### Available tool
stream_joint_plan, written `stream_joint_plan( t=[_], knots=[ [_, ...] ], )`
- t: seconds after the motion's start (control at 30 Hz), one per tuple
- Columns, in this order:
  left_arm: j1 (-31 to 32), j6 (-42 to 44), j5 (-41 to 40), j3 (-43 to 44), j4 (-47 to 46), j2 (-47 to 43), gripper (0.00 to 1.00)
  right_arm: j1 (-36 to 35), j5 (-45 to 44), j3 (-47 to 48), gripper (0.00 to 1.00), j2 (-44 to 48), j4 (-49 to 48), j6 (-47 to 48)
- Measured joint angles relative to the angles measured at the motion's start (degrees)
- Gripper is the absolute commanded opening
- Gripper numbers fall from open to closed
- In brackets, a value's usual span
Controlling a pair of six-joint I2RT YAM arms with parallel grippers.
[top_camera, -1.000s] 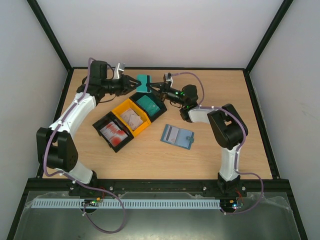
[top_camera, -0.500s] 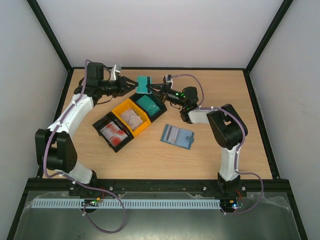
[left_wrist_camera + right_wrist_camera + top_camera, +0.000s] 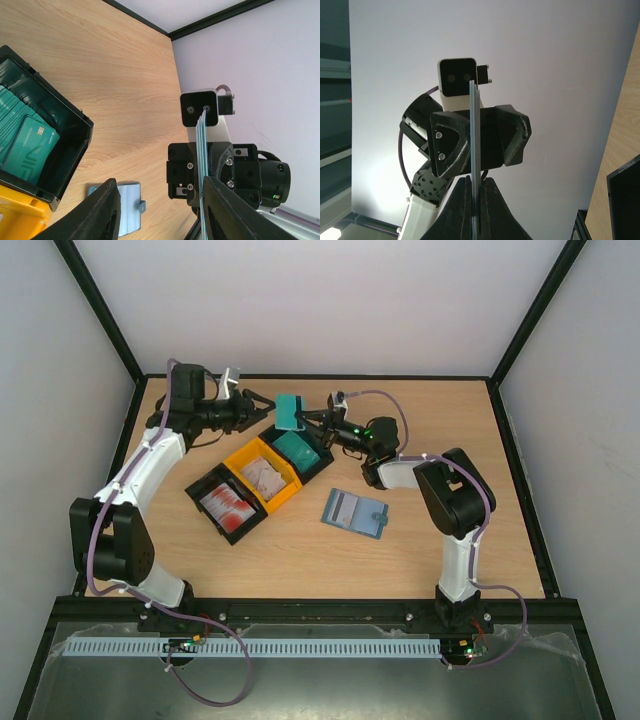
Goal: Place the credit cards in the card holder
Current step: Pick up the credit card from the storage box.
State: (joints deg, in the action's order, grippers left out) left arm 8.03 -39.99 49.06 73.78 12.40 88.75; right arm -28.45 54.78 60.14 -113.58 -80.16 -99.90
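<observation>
My right gripper [image 3: 304, 418] pinches a thin stack of teal cards [image 3: 290, 410] on edge above the far trays, my left gripper [image 3: 267, 411] gapes wide just beside it, the red-printed credit cards [image 3: 228, 504] lie in the black tray [image 3: 203, 478], and the slate-blue card holder [image 3: 354, 511] lies open on the table, well apart.

card holder [image 3: 354, 511] right of trays [image 3: 284, 494] | credit cards [image 3: 228, 505] in nearest tray [image 3: 202, 479]
</observation>
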Motion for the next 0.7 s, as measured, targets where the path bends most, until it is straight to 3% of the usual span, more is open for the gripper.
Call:
stream_joint_plan(
  t=[0.3,0.5,0.7],
  knots=[
    [-0.2,-0.7,0.0,0.1,-1.0,0.0,0.44,0.0,1.8,-0.6,0.02,0.0,-1.7,-0.7],
    [-0.2,-0.4,0.0,0.1,-0.7,0.1,0.27,0.0,2.3,-0.7,0.02,0.0,-2.9,-1.5],
    [-0.2,-0.1,-0.2,0.1,-0.3,0.4,0.3,0.0,2.4,-0.7,0.02,0.0,-4.6,-2.6]
  ],
)
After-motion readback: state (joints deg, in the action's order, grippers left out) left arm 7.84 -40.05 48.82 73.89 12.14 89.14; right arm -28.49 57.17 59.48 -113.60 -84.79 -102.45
